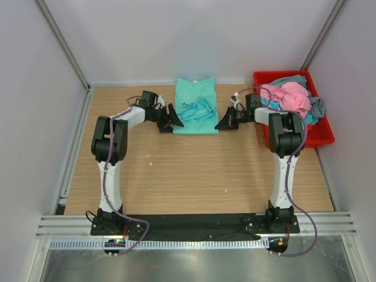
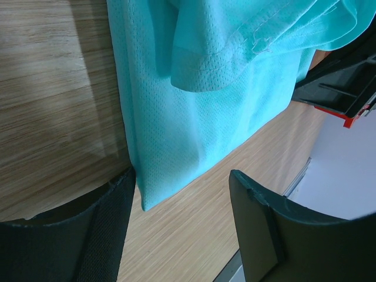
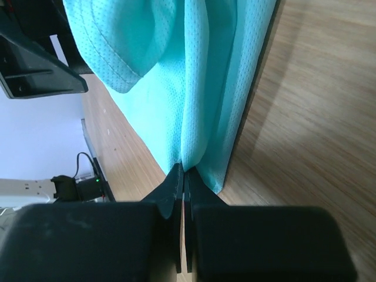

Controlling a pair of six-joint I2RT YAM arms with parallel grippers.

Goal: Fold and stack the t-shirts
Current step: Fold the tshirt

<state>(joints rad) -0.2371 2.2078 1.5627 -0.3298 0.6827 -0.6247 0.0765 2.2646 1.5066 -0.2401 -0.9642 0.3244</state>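
White panels (image 1: 176,35) close in the wood-grain worktop (image 1: 194,176) on three sides. A few pale specks lie on the bare wood near the centre of the top view.

The red bin (image 1: 322,138) sits at the upper right, heaped with loose shirts (image 1: 288,97) in pink, turquoise and grey-blue, none of them folded yet.

The teal shirt (image 1: 195,106) lies flat at upper centre. It is already narrowed to a long strip, with its sleeves bunched on top.

Both arms reach in to its bottom edge, one at each corner. The right fingers (image 3: 183,179) are pressed together on the hem at the strip's lower right corner, and the cloth draws into a pinch at their tips. The left fingers (image 2: 111,205) stand apart, straddling the lower left corner without gripping it. One is beside the cloth edge and the other over bare wood.

The step appears to be the crosswise fold, taking the bottom hem up toward the collar. Next, the left fingers likely need to close on their corner through all the layers. Both corners should then rise together and travel level toward the top of the frame, so the strip does not skew or drag the sleeves out.
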